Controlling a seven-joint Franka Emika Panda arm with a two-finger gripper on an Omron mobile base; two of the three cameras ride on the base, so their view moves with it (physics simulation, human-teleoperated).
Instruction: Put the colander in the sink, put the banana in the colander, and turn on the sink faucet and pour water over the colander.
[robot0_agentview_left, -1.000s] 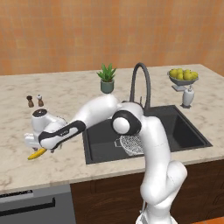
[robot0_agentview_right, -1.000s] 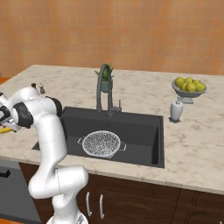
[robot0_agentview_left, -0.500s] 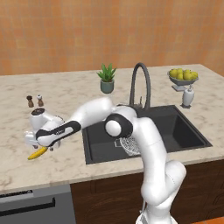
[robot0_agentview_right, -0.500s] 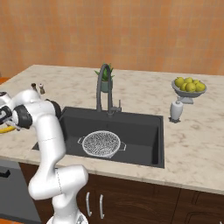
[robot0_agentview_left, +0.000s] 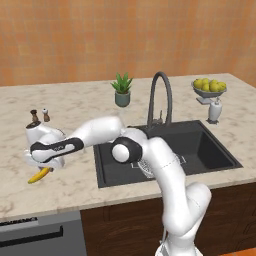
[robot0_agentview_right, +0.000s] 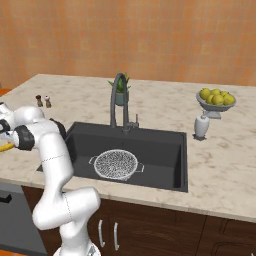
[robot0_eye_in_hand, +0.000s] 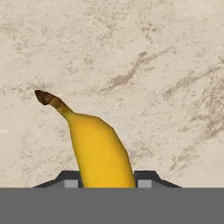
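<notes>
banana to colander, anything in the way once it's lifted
Nothing visible does. The gripper is shut on the banana on the counter left of the sink; the colander sits open-topped in the basin.

- Banana (robot0_eye_in_hand: 99, 148): lower end cut off at the bottom of the hand view, between the two finger tips (robot0_eye_in_hand: 70, 179); contact of tips with peel not resolvable.
- Left base view: the hand covers only the upper right end of the banana (robot0_agentview_left: 39, 175); most of it shows near the counter's (robot0_agentview_left: 75, 185) front left edge.
- Colander (robot0_agentview_left: 148, 166) in the sink (robot0_agentview_left: 210, 150): largely hidden behind the arm; mesh partly visible.
- Right base view: the banana (robot0_agentview_right: 5, 147) is cut by the left picture edge.
</notes>
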